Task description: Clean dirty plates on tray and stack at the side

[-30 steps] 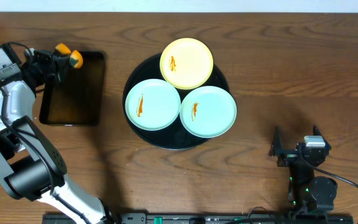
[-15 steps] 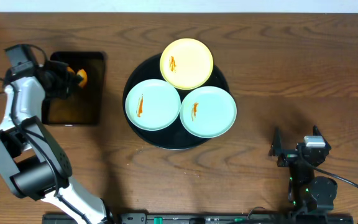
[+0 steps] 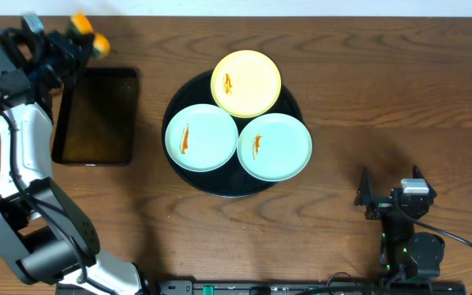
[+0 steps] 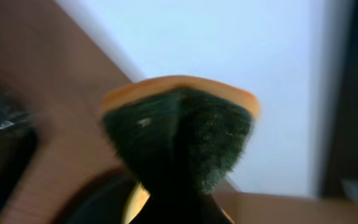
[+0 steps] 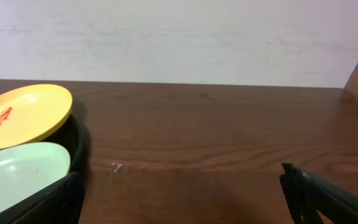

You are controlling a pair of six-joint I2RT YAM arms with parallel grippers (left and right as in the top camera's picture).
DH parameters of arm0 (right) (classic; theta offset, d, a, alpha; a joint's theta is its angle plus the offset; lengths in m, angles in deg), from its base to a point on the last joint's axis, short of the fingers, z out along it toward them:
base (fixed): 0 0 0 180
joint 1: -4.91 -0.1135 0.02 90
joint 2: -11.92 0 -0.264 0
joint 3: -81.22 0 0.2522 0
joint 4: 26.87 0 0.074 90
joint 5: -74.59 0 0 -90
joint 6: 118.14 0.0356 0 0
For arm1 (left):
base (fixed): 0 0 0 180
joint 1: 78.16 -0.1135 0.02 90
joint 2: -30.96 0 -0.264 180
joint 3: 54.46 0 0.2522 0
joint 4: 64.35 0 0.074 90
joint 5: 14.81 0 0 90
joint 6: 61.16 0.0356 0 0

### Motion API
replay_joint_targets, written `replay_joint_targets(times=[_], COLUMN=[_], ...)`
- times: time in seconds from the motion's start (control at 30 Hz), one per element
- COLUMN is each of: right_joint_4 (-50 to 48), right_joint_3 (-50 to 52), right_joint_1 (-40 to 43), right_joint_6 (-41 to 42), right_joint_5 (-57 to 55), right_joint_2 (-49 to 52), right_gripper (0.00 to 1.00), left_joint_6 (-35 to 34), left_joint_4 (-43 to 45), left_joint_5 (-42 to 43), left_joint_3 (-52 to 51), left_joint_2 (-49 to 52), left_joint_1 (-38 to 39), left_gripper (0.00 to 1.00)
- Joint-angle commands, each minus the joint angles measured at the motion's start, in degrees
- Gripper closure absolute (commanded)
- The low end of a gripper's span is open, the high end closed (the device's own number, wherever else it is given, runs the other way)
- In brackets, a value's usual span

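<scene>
Three plates lie on the round black tray [image 3: 220, 188]: a pale yellow plate [image 3: 246, 83] at the back and two mint-blue plates [image 3: 201, 137] [image 3: 274, 146] in front, each with an orange-brown smear. My left gripper [image 3: 70, 45] is near the table's far left corner, well left of the tray, shut on a sponge [image 3: 87, 43]. The left wrist view shows that sponge [image 4: 179, 134], orange on top and green below, pinched and folded in the left gripper [image 4: 178, 199]. My right gripper [image 3: 383, 199] stands open and holds nothing at the front right. In the right wrist view the right gripper [image 5: 185, 199] faces the far wall over bare wood.
A smaller rectangular black tray [image 3: 97, 115] lies left of the round tray, just in front of the left gripper. Bare wood stretches right of the round tray. The table's far edge meets a white wall [image 5: 179, 37].
The left gripper, holding the sponge, dipped over the rectangular tray half a second ago and has since swung back to the table's far left corner. The right arm and the plates have not moved.
</scene>
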Motion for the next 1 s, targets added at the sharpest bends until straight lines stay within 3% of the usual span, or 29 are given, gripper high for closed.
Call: replay_joint_targets(times=[0.0,0.07,0.17,0.33,0.43,0.53,0.73,0.83,0.97], right_joint_4=[0.24,0.24,0.24,0.24,0.24,0.24,0.24,0.24,0.24], right_joint_3=[0.09,0.09,0.09,0.09,0.09,0.09,0.09,0.09,0.09], right_joint_1=[0.63,0.63,0.63,0.63,0.63,0.63,0.63,0.63,0.63], right_joint_6=[-0.5,-0.5,-0.5,-0.5,-0.5,-0.5,-0.5,-0.5,-0.5], right_joint_5=[-0.13,-0.13,-0.13,-0.13,-0.13,-0.13,-0.13,-0.13,-0.13], right_joint_2=[-0.22,-0.22,-0.22,-0.22,-0.22,-0.22,-0.22,-0.22,-0.22], right_gripper=[0.01,0.01,0.01,0.01,0.01,0.01,0.01,0.01,0.01], left_joint_6=[14.45,17.92,19.32,19.23,13.81,11.34,28.61,37.64,37.77], left_joint_4=[-18.36,-23.61,-25.0,-18.43,-11.69,-10.25,-22.69,-24.33,-23.98], left_joint_5=[-28.65,-37.22,-35.67,-13.97,-5.38,-8.41,-31.45,-33.29,-33.27], left_joint_3=[-0.04,-0.15,-0.13,0.07,0.07,0.07,-0.11,-0.11,0.48], left_joint_2=[1.51,3.23,4.22,0.44,-3.04,-6.36,-2.14,4.66,4.96], left_joint_1=[0.57,0.9,0.85,-0.35,-1.66,-2.23,1.6,3.5,2.91], left_gripper=[0.93,0.93,0.93,0.93,0.93,0.93,0.93,0.93,0.93])
